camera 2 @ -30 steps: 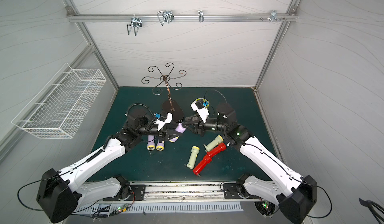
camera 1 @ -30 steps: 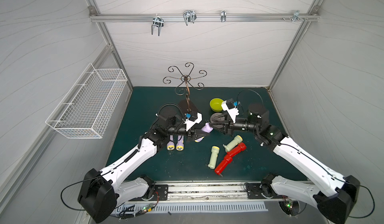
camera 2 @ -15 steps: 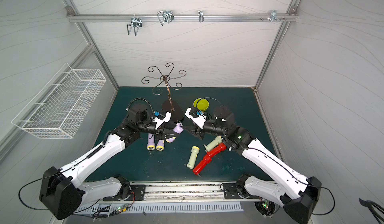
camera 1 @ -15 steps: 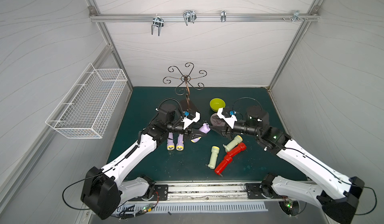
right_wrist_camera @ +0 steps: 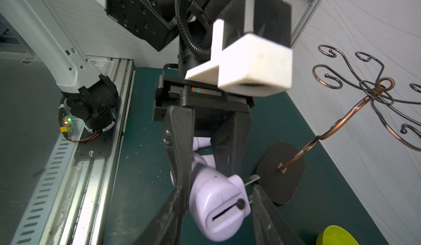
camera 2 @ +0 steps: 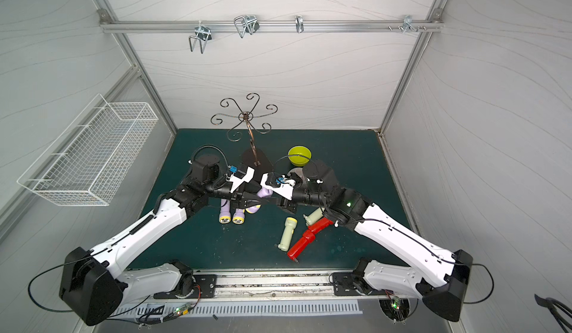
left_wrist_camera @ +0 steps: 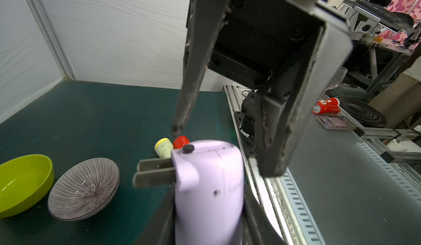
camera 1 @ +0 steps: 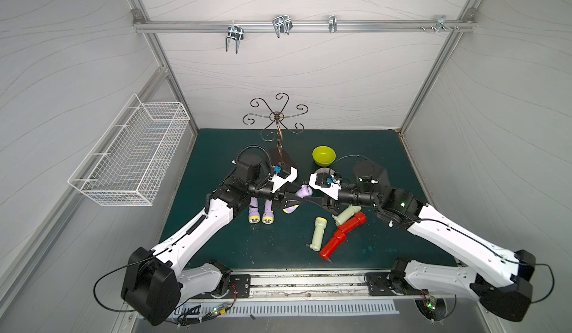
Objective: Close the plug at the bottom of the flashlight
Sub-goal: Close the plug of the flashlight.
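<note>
Left wrist view: my left hand (left_wrist_camera: 208, 223) grips the purple flashlight (left_wrist_camera: 207, 187) above the surface (left_wrist_camera: 79, 118), its plug (left_wrist_camera: 155, 173) sticking out sideways. My right hand (left_wrist_camera: 223, 146) straddles its base, spread open; an off-centre push could slip off the prongs or twist the flashlight loose.

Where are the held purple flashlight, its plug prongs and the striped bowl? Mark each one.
purple flashlight (left_wrist_camera: 209, 198), left wrist view, on its lilac body.
plug prongs (left_wrist_camera: 155, 179), left wrist view, on the lower metal blade.
striped bowl (left_wrist_camera: 91, 182), left wrist view, on its inner wall.
</note>
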You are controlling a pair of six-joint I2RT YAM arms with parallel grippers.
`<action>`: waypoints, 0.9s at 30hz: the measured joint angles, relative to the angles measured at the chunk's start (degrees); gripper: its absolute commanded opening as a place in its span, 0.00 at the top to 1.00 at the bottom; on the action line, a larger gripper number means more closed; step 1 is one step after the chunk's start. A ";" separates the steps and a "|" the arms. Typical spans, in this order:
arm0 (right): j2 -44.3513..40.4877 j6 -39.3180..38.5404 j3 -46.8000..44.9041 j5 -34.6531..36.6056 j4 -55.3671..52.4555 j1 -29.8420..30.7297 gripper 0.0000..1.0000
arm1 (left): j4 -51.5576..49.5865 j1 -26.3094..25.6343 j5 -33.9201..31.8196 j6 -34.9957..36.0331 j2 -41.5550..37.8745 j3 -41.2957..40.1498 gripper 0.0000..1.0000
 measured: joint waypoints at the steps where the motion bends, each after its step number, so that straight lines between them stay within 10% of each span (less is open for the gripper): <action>1: 0.15 -0.20 0.00 0.35 -0.22 0.15 0.51 | -0.02 0.00 0.07 0.02 0.00 0.00 1.00; 15: 0.63 -1.66 0.02 1.90 -0.59 0.85 0.54 | -1.73 0.11 0.90 0.85 0.26 0.81 1.00; 27: 0.72 -1.73 0.15 3.17 -1.01 1.57 0.84 | -3.41 0.83 0.22 0.79 0.98 0.85 1.00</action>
